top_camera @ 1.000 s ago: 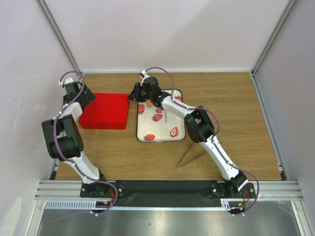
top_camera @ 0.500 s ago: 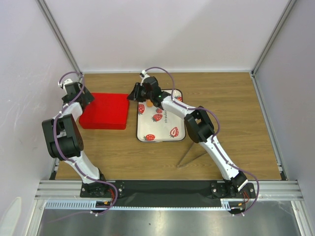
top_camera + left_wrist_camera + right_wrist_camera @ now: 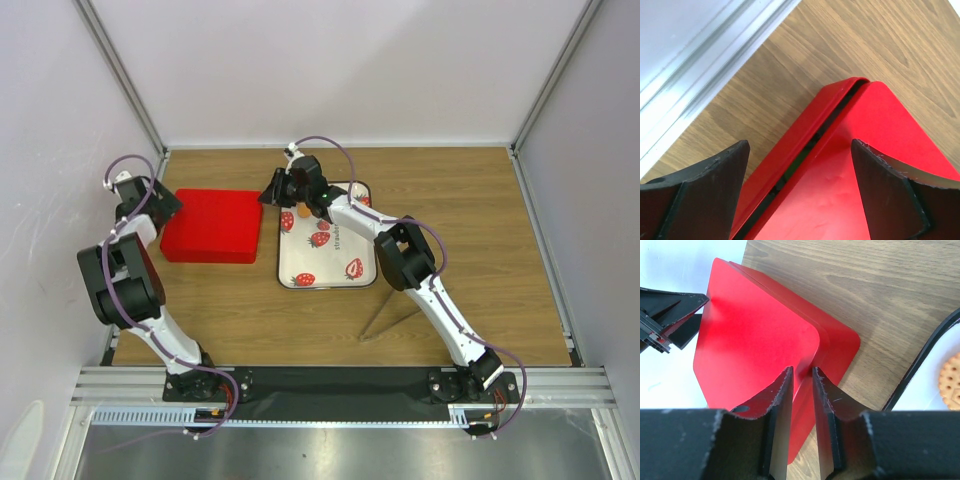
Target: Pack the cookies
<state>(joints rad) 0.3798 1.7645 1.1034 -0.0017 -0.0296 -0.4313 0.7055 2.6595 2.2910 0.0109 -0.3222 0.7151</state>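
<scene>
Red box [image 3: 212,225], lid down, toward far-left corner of desk. Left gripper [image 3: 799,150] spread wide, empty, straddling box's far-left corner. Lid seam [image 3: 807,142] runs between its fingers. Right gripper [image 3: 801,372] nearly closed, thin slit only, nothing held, hanging between box and strawberry tray [image 3: 330,260] at mid-desk. Orange cookie [image 3: 951,381] on tray, just right of right gripper; box to its left. Judgement: left arm nearer lid, right arm nearer cookie; lid needs opening before packing.

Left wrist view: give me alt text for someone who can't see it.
The open left gripper frames a corner of the red box, with a dark gap showing under its lid. Wood table and a metal rail lie beyond.
</scene>
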